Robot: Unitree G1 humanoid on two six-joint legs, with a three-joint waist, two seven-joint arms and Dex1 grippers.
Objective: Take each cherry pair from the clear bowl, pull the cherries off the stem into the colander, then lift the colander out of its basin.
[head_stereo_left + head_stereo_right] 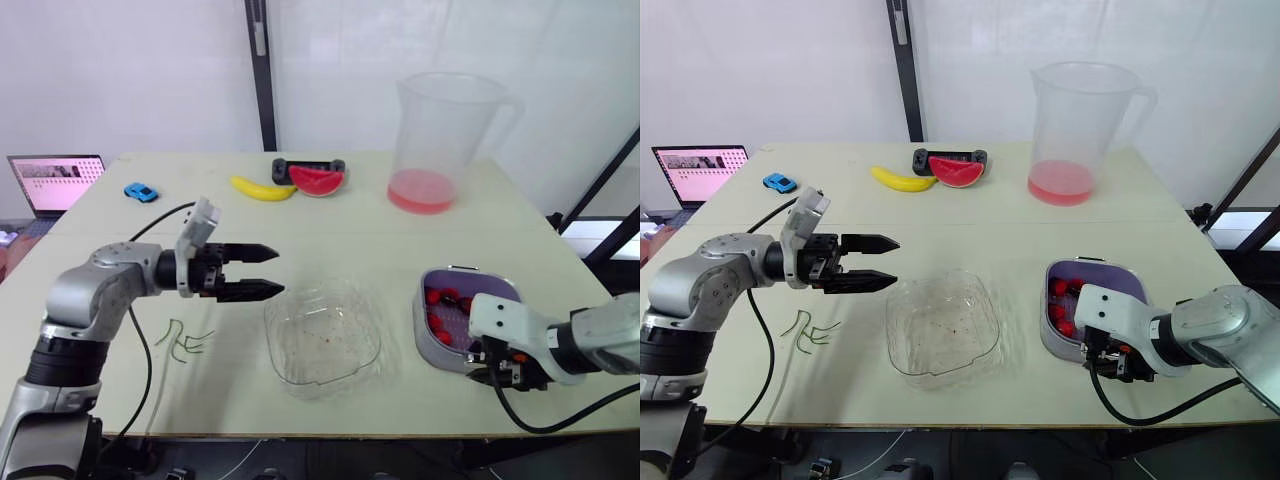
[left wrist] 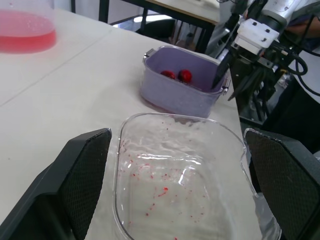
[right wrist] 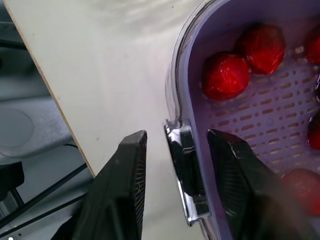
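1. Right gripper, fingers apart, straddles the shiny metal handle on the near rim of the lilac perforated plastic colander. One finger is outside the wall and the other is over the holes; neither looks closed on anything yet.
2. This colander sits nested in its lilac basin near the right front edge of the counter and holds several round red cherries.
3. Just to its left, the clear square plastic bowl is empty but for red flecks. Thin green stems lie on the counter to the left of it, so the lift is probably the step left.
4. Left gripper hovers beside the bowl's left rim, fingers apart and holding nothing.
5. Risks:
   - Closing may pinch the basin wall along with the colander, so that both rise together.
   - A hold on one side may tip the colander and spill cherries.
   - A dragged basin could slide off the nearby counter edge.
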